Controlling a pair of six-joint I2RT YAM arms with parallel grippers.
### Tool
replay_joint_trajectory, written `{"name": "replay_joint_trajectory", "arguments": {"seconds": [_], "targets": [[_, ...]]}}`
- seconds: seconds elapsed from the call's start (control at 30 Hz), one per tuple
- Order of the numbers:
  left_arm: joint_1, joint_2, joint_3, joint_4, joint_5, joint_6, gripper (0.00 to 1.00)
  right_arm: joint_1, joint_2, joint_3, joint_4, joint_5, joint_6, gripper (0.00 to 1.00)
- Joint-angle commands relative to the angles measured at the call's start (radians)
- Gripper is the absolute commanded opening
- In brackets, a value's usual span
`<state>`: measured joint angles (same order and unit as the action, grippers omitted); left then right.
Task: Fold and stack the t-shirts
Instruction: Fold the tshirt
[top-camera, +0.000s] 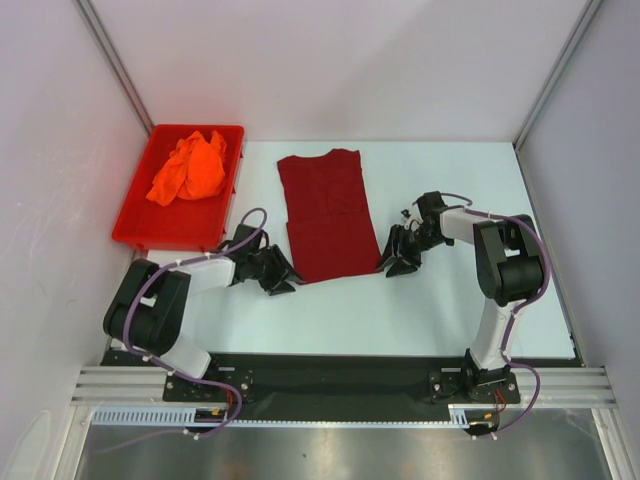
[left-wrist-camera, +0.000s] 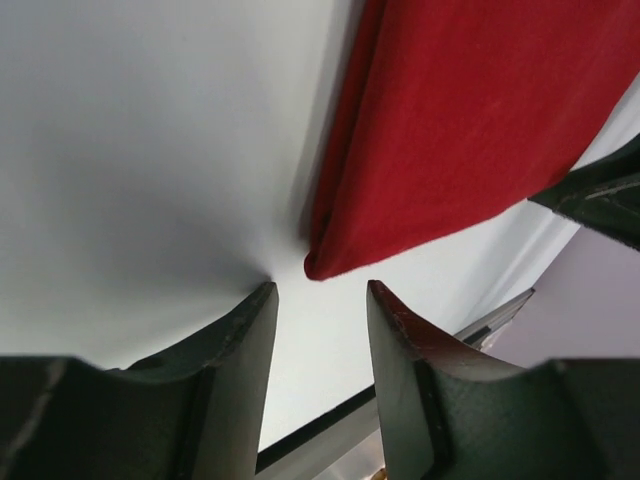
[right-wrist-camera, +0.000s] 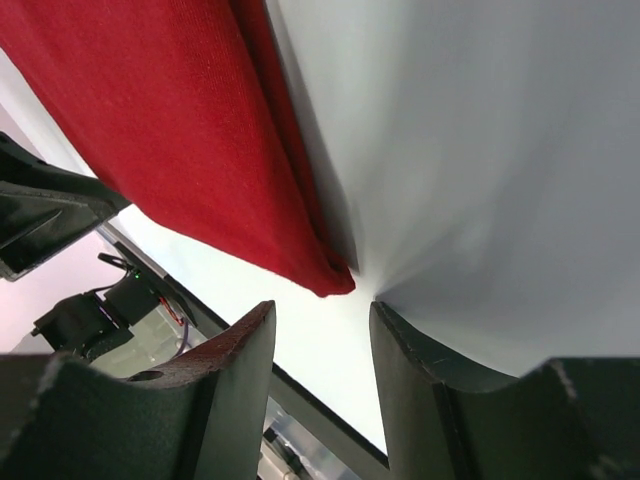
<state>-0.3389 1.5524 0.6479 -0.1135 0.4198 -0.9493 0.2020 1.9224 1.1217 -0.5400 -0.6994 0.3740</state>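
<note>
One maroon shirt (top-camera: 325, 215) is lying partly folded between the open, empty left claw (top-camera: 275, 272) and right claw (top-camera: 400, 255); beyond the left claw, the orange shirt (top-camera: 190, 170) is waiting crumpled in a bin (top-camera: 132, 237).

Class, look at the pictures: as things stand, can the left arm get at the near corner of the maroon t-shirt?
Probably yes. The left pincer stands open just short of the corner of the maroon t-shirt, with only bare table between them.
</note>
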Motion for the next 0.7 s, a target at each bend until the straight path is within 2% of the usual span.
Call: {"name": "replay_joint_trajectory", "arguments": {"seconds": [0.0, 0.3, 0.5, 0.63, 0.67], "targets": [[0.008, 0.037, 0.025, -0.026, -0.111, 0.009, 0.46, 0.002, 0.023, 0.004, 0.028, 0.017, 0.002, 0.49], [0.008, 0.097, 0.052, -0.005, -0.115, 0.018, 0.38, -0.003, 0.017, -0.007, 0.023, 0.024, 0.0, 0.49], [0.008, 0.1, 0.05, -0.017, -0.121, 0.033, 0.23, -0.01, 0.021, -0.008, 0.018, 0.035, -0.004, 0.51], [0.008, 0.103, 0.052, -0.02, -0.127, 0.044, 0.02, -0.01, 0.027, -0.017, 0.026, 0.043, -0.004, 0.53], [0.008, 0.104, 0.055, -0.021, -0.125, 0.044, 0.0, -0.009, 0.027, -0.02, 0.031, 0.041, -0.003, 0.53]]}}
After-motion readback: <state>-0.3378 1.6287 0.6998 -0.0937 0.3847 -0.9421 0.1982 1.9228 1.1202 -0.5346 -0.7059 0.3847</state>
